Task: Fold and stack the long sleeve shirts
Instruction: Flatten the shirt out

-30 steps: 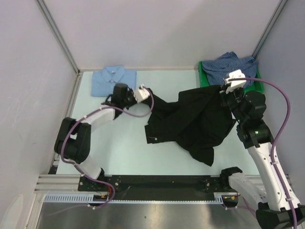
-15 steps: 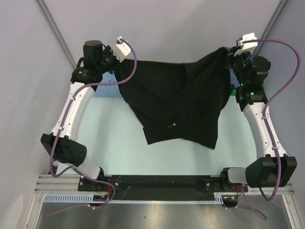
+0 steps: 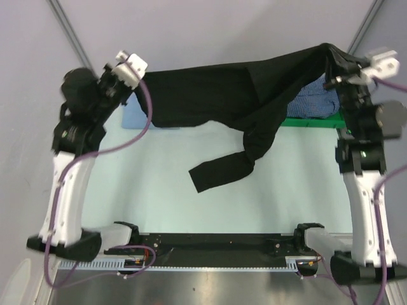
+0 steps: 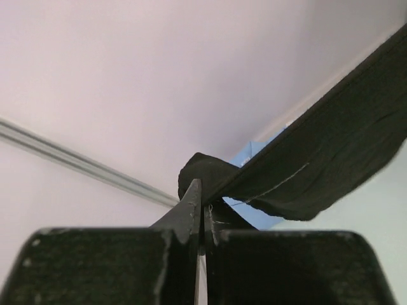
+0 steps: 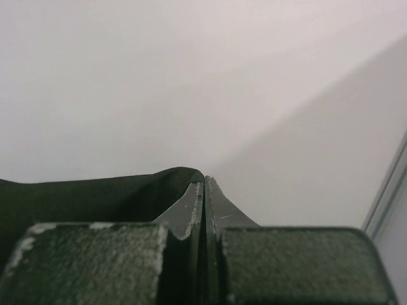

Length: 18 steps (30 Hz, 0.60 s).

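The left hand (image 4: pixel 202 202) is pressed together on a bunched edge of the black shirt (image 3: pixel 210 92), with the cloth pinched between its two fingers. The right hand (image 5: pixel 204 190) is pressed together too, and the wrist view shows a fold of the same dark fabric caught at its fingertips. Both hands are raised high at the far end of the bench (image 3: pixel 159 190), the left one at the far left and the right one at the far right. The black shirt hangs stretched between them like a curtain. One sleeve (image 3: pixel 219 171) trails down toward the middle of the bench, and I cannot tell whether its cuff touches the surface. Behind the hanging cloth, the light blue shirt (image 3: pixel 130 117) lies at the far left of the bench. The checked shirt (image 3: pixel 311 101) sits in the green bin (image 3: pixel 311 122) at the far right, partly hidden.
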Each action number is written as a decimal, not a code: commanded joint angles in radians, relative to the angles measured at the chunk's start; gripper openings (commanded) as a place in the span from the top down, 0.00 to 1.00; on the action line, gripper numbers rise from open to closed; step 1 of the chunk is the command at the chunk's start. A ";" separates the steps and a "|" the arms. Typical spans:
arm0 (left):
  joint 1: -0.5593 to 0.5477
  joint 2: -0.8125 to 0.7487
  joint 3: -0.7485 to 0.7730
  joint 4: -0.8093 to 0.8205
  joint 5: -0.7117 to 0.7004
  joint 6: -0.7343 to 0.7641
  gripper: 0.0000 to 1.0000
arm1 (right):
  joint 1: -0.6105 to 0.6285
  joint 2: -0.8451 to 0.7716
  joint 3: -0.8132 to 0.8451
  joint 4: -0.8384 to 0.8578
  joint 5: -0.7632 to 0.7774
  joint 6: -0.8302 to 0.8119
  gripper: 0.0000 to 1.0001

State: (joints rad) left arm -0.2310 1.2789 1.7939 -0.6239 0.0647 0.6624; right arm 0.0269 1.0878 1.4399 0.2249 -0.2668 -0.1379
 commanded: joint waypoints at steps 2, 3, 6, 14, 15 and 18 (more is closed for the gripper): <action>-0.007 -0.258 -0.054 0.024 0.016 -0.046 1.00 | -0.004 -0.242 0.030 0.005 0.058 0.018 1.00; -0.007 -0.315 -0.060 0.026 0.024 -0.050 1.00 | -0.005 -0.297 0.040 -0.008 0.054 0.005 1.00; -0.007 -0.397 -0.061 0.024 0.026 -0.079 1.00 | -0.004 -0.365 0.094 -0.076 0.061 -0.031 1.00; -0.007 -0.360 0.093 0.032 -0.028 -0.162 1.00 | -0.005 -0.276 0.295 -0.050 0.081 -0.133 1.00; -0.008 -0.348 0.114 0.030 -0.048 -0.161 1.00 | -0.004 -0.257 0.295 -0.015 0.077 -0.147 1.00; -0.007 -0.293 0.119 0.023 -0.060 -0.146 1.00 | -0.005 -0.177 0.268 0.027 0.066 -0.181 1.00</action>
State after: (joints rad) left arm -0.2497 0.8879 1.9053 -0.5735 0.1844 0.5316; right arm 0.0299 0.7773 1.7260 0.1692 -0.3531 -0.2119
